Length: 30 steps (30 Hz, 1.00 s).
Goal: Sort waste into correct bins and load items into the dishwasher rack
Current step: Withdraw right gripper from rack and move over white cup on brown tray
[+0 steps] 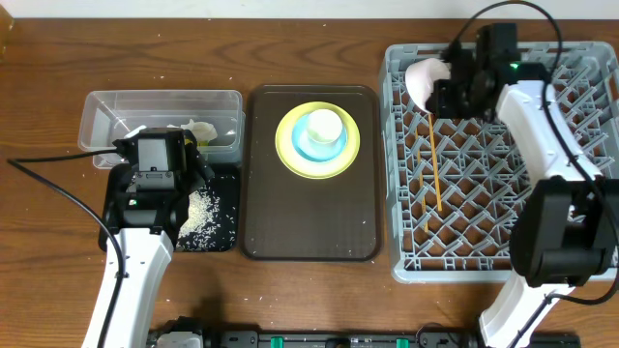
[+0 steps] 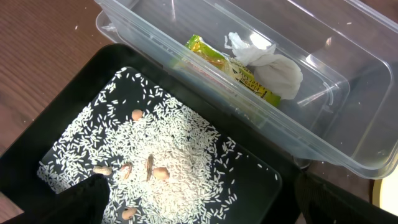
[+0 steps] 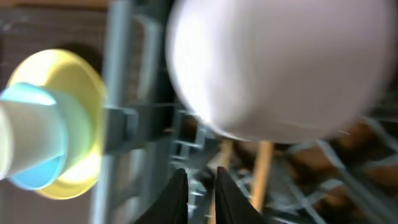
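My left gripper [image 1: 158,153] [image 2: 199,190] is open and empty, just above the black tray [image 1: 228,184] [image 2: 74,87], which holds loose rice [image 1: 203,208] [image 2: 180,149]. The clear tub [image 1: 97,111] [image 2: 348,93] behind it holds the green-and-yellow wrapper [image 2: 217,59] and white tissue [image 1: 201,129] [image 2: 273,68]. My right gripper [image 1: 447,95] [image 3: 200,177] is nearly shut and empty at the grey rack's [image 1: 398,193] [image 3: 118,118] far left corner, beside the pinkish-white bowl [image 1: 424,75] [image 3: 280,62]. Chopsticks [image 1: 436,164] [image 3: 261,168] lie in the rack.
A dark brown serving tray [image 1: 309,222] between the bins and the rack carries the yellow plate [image 1: 286,145] [image 3: 87,81], with the light blue bowl [image 1: 302,145] and white cup [image 1: 324,126] stacked on it. A few brown bits lie among the rice.
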Each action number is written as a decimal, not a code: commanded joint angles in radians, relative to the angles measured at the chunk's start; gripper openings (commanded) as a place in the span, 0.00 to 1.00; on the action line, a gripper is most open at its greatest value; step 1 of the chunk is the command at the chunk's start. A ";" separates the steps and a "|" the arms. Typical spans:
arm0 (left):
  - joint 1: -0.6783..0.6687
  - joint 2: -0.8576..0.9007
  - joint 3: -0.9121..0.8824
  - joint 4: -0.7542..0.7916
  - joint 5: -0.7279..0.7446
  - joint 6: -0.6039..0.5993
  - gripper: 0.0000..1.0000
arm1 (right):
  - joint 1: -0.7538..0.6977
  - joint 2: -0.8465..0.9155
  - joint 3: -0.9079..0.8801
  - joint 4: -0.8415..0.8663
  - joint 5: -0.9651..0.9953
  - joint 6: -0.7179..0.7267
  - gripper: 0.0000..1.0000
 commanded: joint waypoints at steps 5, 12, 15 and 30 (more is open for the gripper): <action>0.003 0.004 0.015 0.000 -0.012 -0.009 0.98 | 0.167 -0.018 -0.001 0.013 -0.054 -0.005 0.18; 0.003 0.004 0.015 0.000 -0.012 -0.009 0.98 | 0.357 -0.018 -0.001 0.089 0.005 -0.064 0.19; 0.003 0.004 0.015 0.000 -0.012 -0.009 0.98 | 0.426 -0.018 -0.001 0.123 0.116 -0.064 0.18; 0.003 0.004 0.015 0.000 -0.013 -0.009 0.98 | 0.592 -0.014 -0.002 0.161 0.313 -0.080 0.25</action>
